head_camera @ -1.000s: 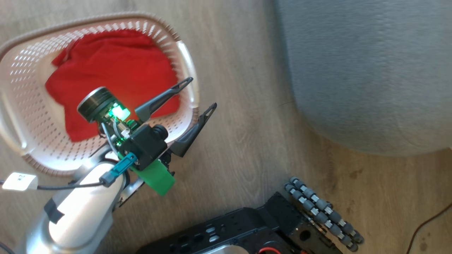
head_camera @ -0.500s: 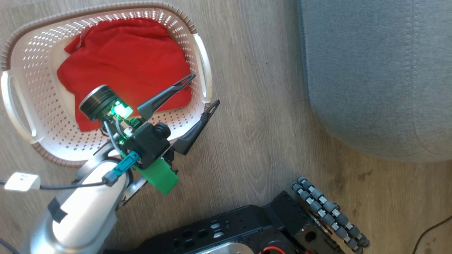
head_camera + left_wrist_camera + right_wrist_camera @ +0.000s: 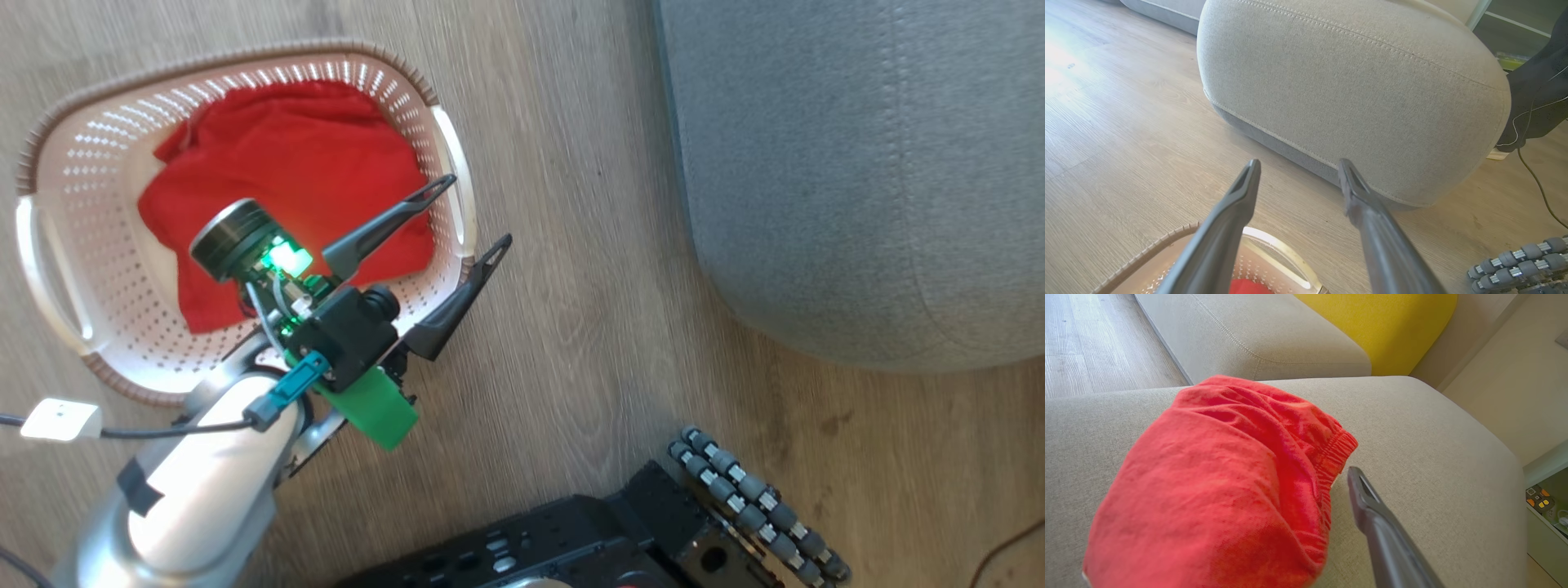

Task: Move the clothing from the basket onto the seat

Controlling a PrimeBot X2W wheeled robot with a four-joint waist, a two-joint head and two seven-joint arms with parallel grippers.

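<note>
**Status**
Find one red garment lying bunched on the seat, elastic waistband toward 3 o'clock in the right wrist view. Read the right gripper as spread and holding nothing. Locate one finger at 4 o'clock, just beside the waistband and well off the view's middle. Treat the other as hidden behind the cloth.

Find the second red garment in the basket, at 10 o'clock in the head view, on the wooden floor. Read the left gripper as fully spread and empty, hovering above the basket's 3 o'clock rim, tips aimed at 2 o'clock toward the seat.

**Hazards**
1. Snagging on withdrawal.
   - Cause: hidden finger possibly under or inside a fold.
   - Result: garment dragged off the seat onto the floor.
   - Withdraw slowly and confirm cloth at rest.
2. Rim strike.
   - Cause: lowering the left gripper from its present place, with one finger over the basket and one outside the rim in the head view.
   - Result: basket tipped or shoved across the floor.
   - Shift toward 9 o'clock before descending.
3. Thin pinch.
   - Cause: closing on a single flat layer.
   - Result: slipping out mid-carry, between basket and seat.
   - Aim for a raised fold near the garment's middle.
4. Basket lifted with the cloth.
   - Cause: tip caught in a wall perforation.
   - Keep tips off the walls.
</note>
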